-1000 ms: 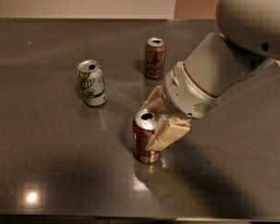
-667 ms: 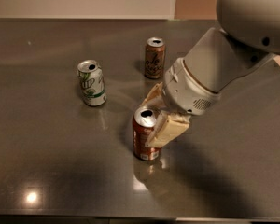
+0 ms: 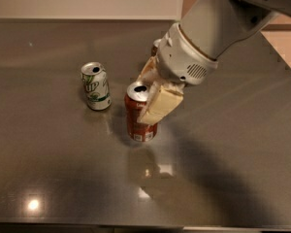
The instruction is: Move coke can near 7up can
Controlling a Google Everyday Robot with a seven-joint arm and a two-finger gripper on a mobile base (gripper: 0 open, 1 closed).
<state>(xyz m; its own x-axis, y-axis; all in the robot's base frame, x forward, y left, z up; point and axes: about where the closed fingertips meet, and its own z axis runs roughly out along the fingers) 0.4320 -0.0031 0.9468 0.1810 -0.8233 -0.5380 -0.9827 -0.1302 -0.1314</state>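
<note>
A dark, glossy counter (image 3: 233,169) is filling most of the view, throwing back a bright spot of light near its front left corner, while a pale wall (image 3: 87,1) is running along its far edge and a tan surface (image 3: 286,45) is showing past its right edge. A brown can (image 3: 156,43) is sitting toward the back, only a sliver peeking out behind the tool (image 3: 144,98), which is hanging over the counter's middle, clamped on the coke can (image 3: 136,125).

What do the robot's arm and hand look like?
The arm is a thick, pale grey tube ending in a round collar with a small slotted grille. The gripper, at the coke can, has two flat, cream-coloured fingers.
</note>
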